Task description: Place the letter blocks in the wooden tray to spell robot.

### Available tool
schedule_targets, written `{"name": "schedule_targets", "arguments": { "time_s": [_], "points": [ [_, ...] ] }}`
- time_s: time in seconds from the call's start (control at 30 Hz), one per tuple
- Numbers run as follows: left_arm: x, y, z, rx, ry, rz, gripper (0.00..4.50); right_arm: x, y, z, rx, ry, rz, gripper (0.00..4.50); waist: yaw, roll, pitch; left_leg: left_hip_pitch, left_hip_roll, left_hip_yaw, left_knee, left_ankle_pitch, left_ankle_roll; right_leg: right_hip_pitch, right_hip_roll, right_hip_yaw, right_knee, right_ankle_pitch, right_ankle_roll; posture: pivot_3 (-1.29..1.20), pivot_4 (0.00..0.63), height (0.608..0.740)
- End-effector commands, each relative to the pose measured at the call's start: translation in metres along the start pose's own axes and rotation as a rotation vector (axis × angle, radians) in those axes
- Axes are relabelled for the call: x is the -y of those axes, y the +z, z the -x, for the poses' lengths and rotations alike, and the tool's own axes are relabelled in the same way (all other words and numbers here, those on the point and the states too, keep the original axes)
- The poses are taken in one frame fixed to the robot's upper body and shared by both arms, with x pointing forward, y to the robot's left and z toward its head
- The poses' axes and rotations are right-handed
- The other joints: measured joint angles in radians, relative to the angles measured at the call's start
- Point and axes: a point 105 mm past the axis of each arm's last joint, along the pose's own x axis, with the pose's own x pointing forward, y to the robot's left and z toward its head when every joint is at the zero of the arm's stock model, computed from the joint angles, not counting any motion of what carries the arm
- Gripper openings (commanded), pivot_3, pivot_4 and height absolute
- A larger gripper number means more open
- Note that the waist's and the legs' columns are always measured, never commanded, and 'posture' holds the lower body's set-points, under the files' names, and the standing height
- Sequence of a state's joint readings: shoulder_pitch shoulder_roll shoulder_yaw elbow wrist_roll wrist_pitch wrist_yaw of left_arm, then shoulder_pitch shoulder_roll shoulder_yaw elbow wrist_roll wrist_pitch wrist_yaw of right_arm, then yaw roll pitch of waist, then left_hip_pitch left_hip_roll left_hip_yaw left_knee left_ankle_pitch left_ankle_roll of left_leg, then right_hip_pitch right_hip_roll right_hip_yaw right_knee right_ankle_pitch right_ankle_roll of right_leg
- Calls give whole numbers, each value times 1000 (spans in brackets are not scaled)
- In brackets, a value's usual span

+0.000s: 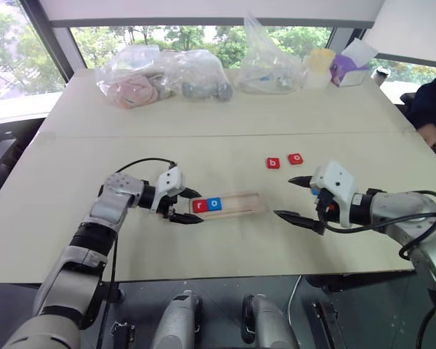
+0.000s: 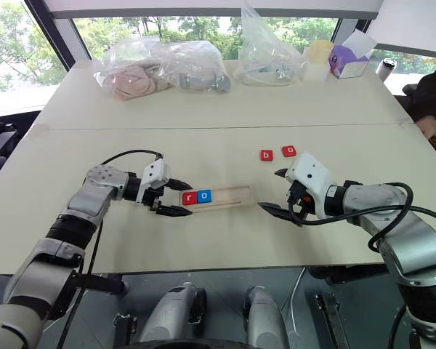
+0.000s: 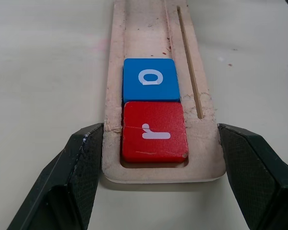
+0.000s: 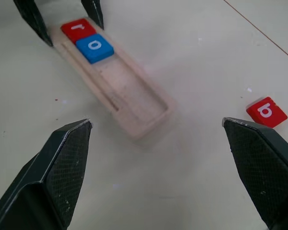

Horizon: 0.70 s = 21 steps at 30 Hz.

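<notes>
The wooden tray (image 1: 240,206) lies lengthwise across the table's middle. A red "r" block (image 1: 199,206) sits in its left end, with a blue "o" block (image 1: 215,203) right beside it. My left gripper (image 1: 193,207) is shut on the tray's left end, one finger (image 3: 86,158) pressed against each long side. Two more red blocks, a "b" (image 1: 273,163) and an "o" (image 1: 296,158), lie loose on the table behind the tray's right end. Just past that end my right gripper (image 1: 284,197) hovers open and empty.
Clear plastic bags (image 1: 160,76) of items, a pale cup (image 1: 320,67) and a purple box (image 1: 349,69) line the table's far side. A person's dark sleeve and hand (image 1: 432,116) reach in at the right edge. The table's front edge (image 1: 203,280) is close below the grippers.
</notes>
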State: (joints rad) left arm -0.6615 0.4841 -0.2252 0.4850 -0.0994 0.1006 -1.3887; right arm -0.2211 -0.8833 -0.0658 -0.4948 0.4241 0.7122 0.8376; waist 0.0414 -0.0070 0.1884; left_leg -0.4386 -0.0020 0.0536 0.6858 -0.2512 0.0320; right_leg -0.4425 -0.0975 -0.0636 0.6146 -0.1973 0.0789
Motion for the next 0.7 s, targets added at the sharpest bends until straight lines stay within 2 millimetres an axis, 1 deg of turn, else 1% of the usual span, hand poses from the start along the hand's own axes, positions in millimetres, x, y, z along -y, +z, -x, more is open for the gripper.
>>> {"name": "schedule_targets", "arguments": {
  "time_s": [0.03,0.4,0.7],
  "points": [
    [8,3,-18,-26,-56,-33,3129,3,10,7,23,-32,47,4500,0,0,0,0,0,0,0,0,0,0,0,0,0,0,0,0,150,725],
    [2,14,-37,-81,-38,-136,3129,0,8,10,19,-55,41,4500,2,0,0,0,-1,-1,1,1,1,1,0,0,0,0,0,0,150,725],
    [3,18,-45,-103,-31,-161,3129,-1,6,8,23,-61,40,4500,1,0,0,0,-1,-1,1,1,2,1,0,0,0,0,0,0,150,725]
  ]
}}
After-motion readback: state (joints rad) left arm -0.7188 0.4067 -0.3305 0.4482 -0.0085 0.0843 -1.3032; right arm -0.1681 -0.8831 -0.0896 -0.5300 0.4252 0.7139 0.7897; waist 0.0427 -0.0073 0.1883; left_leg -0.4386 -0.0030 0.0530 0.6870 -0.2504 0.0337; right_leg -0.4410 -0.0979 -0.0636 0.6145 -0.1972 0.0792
